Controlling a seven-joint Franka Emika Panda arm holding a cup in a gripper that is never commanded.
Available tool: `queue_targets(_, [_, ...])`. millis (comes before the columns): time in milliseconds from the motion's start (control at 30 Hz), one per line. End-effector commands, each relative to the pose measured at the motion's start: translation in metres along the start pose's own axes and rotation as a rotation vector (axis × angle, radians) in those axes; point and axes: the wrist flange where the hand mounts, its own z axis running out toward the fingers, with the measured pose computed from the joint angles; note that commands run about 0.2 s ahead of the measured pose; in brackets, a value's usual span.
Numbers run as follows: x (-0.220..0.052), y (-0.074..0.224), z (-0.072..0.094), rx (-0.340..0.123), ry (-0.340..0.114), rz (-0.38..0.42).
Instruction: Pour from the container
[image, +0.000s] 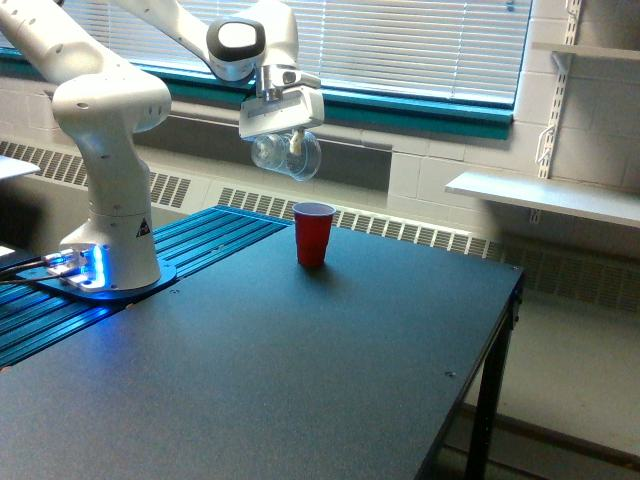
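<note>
In the exterior view, the white gripper (290, 148) hangs from the arm's wrist in front of the window blinds, its jaws closed on the container (286, 155), a clear rounded plastic cup that lies tipped on its side between the fingers, its mouth turned toward the exterior view's right and slightly downward. The container looks see-through all the way, and no contents can be made out inside it at this size. Directly below the gripper and a little toward the exterior view's right stands the red cup (313, 234), upright on the dark table (300, 370), its white rim open to the air and well apart from the container's lip above it. Nothing visible bridges the gap between the two. To the gripper's other side, toward the exterior view's left and lower down, the arm's thick white base (112, 190) rises from a round mount lit blue at its foot, set on a ribbed blue-lit surface (200, 245) beside the table. Behind the gripper runs a teal window sill (430, 108), and farther toward the exterior view's right a white shelf (545, 195) juts from the block wall.
</note>
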Motion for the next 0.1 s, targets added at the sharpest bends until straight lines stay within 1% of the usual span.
queue_targets(33, [-0.0006, 0.0038, 0.0032, 0.006, -0.016, -0.002])
queue_targets(100, [-0.0008, 0.0035, 0.0031, 0.005, -0.015, 0.000])
